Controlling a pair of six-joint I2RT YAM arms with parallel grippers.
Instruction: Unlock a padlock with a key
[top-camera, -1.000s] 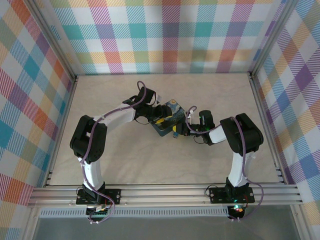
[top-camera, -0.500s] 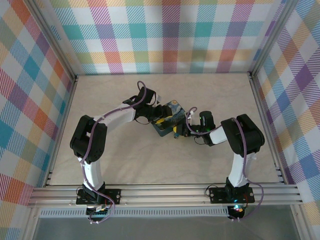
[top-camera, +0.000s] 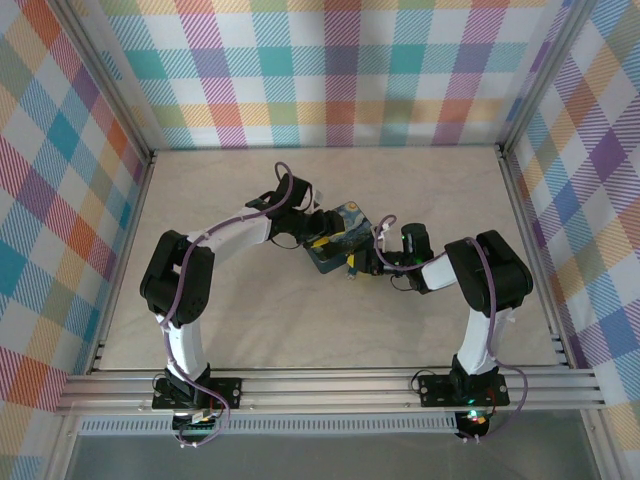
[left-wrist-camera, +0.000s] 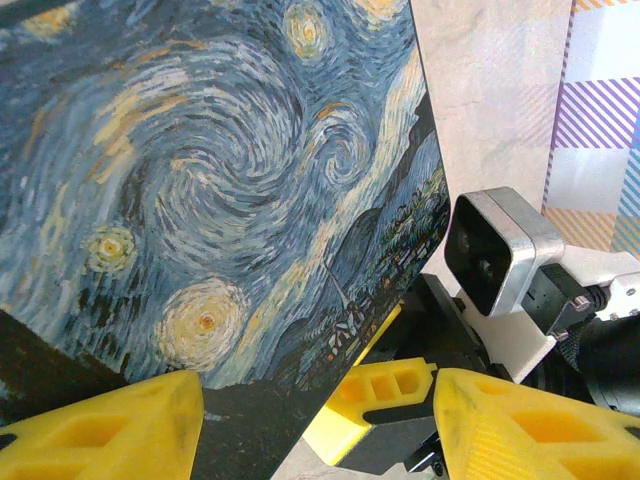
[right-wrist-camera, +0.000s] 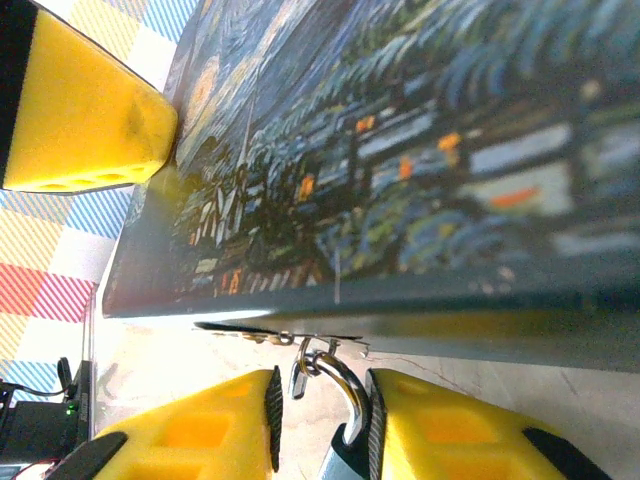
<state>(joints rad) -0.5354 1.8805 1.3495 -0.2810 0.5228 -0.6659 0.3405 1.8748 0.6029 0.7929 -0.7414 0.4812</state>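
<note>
The tiny teal padlock (right-wrist-camera: 347, 400) sits at the rim of the dark blue starry-night tin (left-wrist-camera: 220, 200), its body cut off by the frame edge. The right gripper's (right-wrist-camera: 322, 385) yellow fingers flank its silvery shackle narrowly, and I cannot tell whether they pinch it. The left gripper (left-wrist-camera: 318, 395) straddles the tin's corner, its hold equally unclear. Bare beige table (top-camera: 250, 320) lies open all around, with the plaid walls (top-camera: 60, 200) well apart.

No legible text, label or number anywhere; perhaps none even on the painted tin (left-wrist-camera: 200, 200)

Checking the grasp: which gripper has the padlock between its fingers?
The right gripper: the padlock sits between its fingers; the left gripper is at the painted tin.
</note>
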